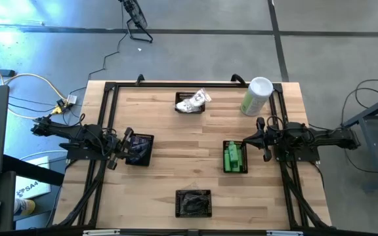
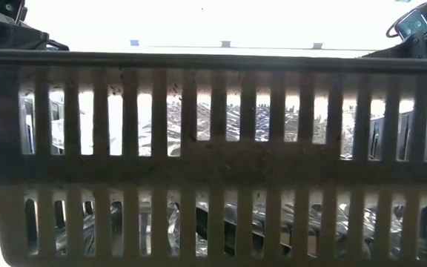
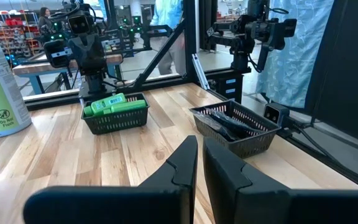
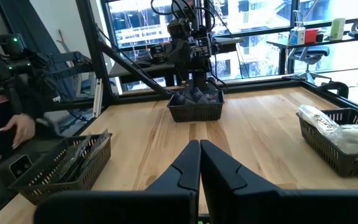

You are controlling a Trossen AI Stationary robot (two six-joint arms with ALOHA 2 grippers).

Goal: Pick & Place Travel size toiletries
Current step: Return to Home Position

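Note:
The toiletries lie sorted in four black baskets. White crinkly packets [image 1: 192,101] fill the far-middle basket, and green bottles [image 1: 232,157] the basket on the right. Dark pieces [image 1: 138,149] sit in the left basket, and black tubes [image 1: 193,203] in the near-middle one. My left gripper [image 1: 126,145] is shut and level at the left basket's outer edge, its fingers [image 3: 185,165] touching nothing. My right gripper [image 1: 252,139] is shut and level just right of the green bottles' basket [image 3: 115,113]. Its fingers [image 4: 188,163] also touch nothing.
A tall pale-green canister with a white lid [image 1: 257,96] stands at the far right. A black frame [image 1: 110,88] runs round the table. The near basket's slotted wall [image 2: 213,148] fills the low view. A person's hand [image 4: 11,134] shows beyond the table's near edge.

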